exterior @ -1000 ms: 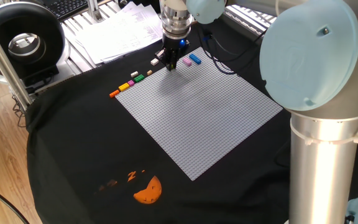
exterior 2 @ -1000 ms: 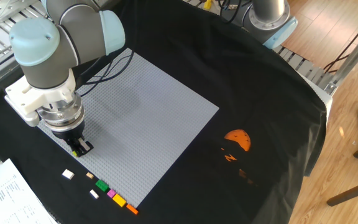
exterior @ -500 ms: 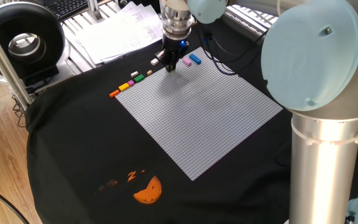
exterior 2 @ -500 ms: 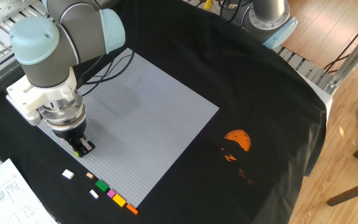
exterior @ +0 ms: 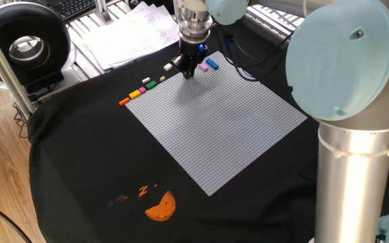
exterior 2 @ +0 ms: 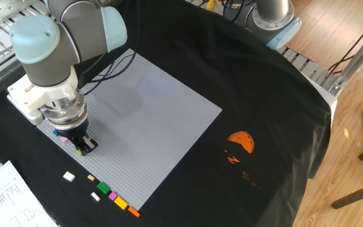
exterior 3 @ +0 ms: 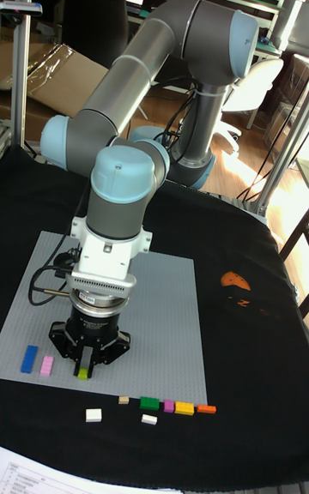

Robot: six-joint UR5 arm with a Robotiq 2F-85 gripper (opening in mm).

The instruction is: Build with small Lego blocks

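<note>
The gripper (exterior 3: pixel 84 365) points straight down at the lower left of the tall fixed view, its jaws pinched narrowly on a yellow-green brick (exterior 3: pixel 82 371) just at the grey baseplate (exterior 3: pixel 163 322) near its front edge. A blue brick (exterior 3: pixel 31 358) and a pink brick (exterior 3: pixel 46 364) sit on the plate to its left, while the other small Lego blocks (exterior 3: pixel 163 406) lie in a row on the black cloth (exterior 3: pixel 249 425) below the plate's edge. An orange half-round print (exterior 2: pixel 241 141) marks the cloth at right of the other fixed view, and papers (exterior: pixel 130 34) lie at upper centre of one fixed view.
</note>
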